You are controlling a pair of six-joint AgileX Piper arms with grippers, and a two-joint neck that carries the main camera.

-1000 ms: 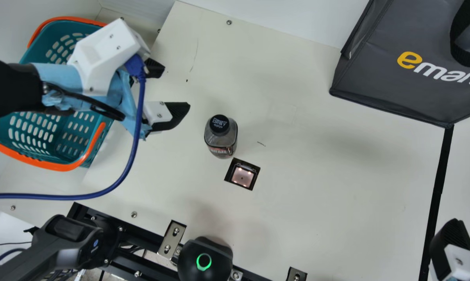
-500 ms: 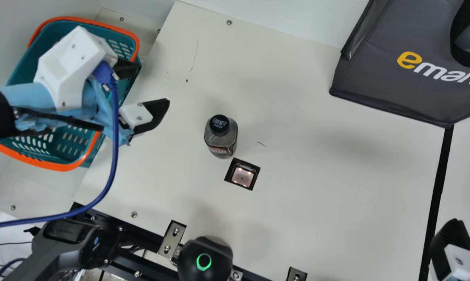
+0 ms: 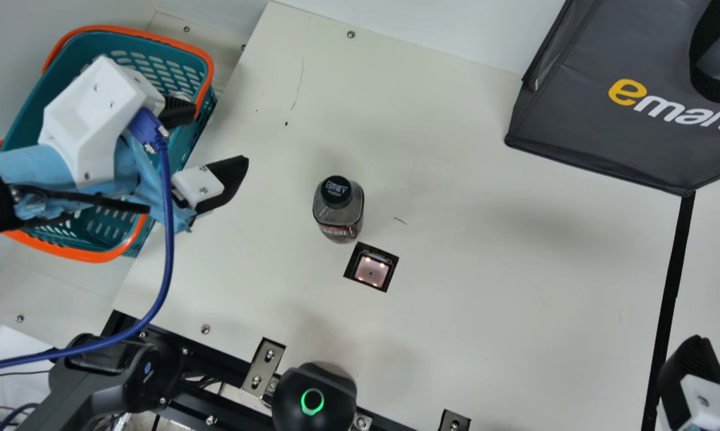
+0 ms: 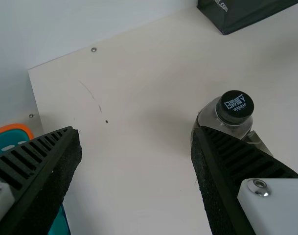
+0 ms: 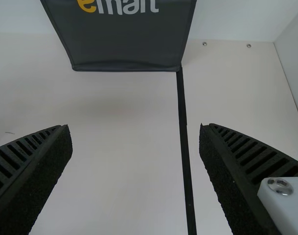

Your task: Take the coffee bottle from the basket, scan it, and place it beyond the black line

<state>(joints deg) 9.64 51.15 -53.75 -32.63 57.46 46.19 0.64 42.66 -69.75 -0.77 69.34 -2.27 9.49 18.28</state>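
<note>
From here I see the bottle [image 3: 338, 211] upright mid-frame; in the left wrist view a finger hides its lower part. My left gripper [image 3: 220, 135], spread, partly covers the basket [image 3: 93, 254], upper left. My right gripper [image 3: 692, 374], also spread, is cut off lower right.

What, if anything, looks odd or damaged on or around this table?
Nothing looks spilled or tipped; the bottle stands upright beside the scanner. Two small oddities: a thin dark mark, perhaps a scratch, on the table, and crumpled blue wrapping around the left arm, which looks makeshift.
</note>
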